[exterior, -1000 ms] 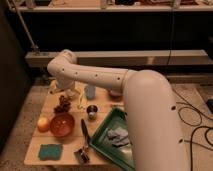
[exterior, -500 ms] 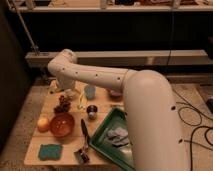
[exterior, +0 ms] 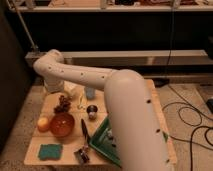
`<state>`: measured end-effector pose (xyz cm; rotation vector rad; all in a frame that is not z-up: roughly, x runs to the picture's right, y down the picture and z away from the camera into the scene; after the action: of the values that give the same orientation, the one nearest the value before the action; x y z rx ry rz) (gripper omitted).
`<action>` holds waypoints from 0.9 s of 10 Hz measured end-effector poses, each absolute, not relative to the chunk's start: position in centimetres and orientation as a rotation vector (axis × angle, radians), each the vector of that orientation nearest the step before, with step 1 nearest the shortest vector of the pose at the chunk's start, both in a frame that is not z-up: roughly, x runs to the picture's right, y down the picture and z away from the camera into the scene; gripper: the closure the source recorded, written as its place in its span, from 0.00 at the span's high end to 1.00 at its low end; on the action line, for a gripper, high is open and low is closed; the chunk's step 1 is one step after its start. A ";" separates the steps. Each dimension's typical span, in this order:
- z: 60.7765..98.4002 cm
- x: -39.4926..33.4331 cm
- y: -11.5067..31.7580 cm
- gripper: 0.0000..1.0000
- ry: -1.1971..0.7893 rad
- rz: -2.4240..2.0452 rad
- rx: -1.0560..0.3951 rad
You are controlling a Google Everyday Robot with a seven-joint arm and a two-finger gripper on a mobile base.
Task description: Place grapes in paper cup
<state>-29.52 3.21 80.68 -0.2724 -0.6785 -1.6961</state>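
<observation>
Seemingly downward-bent arm (exterior: 85, 76), end effector (exterior: 63, 93) just above grapes (exterior: 63, 104).

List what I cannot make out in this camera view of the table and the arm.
- Green tray: its right part is hidden behind the robot's arm.
- Paper cup: small, behind the grapes; what is inside does not show.
- Small object by the table front edge: too small to identify.

Arm's elbow (exterior: 50, 67) shifted slightly toward frame left — end effector (exterior: 58, 94) hovering just behind grapes (exterior: 63, 104).
</observation>
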 end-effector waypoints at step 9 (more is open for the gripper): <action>87.4 -28.7 8.1 0.80 -0.681 -1.642 -0.484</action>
<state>-28.71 8.14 87.39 -0.4836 -0.6807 -1.6416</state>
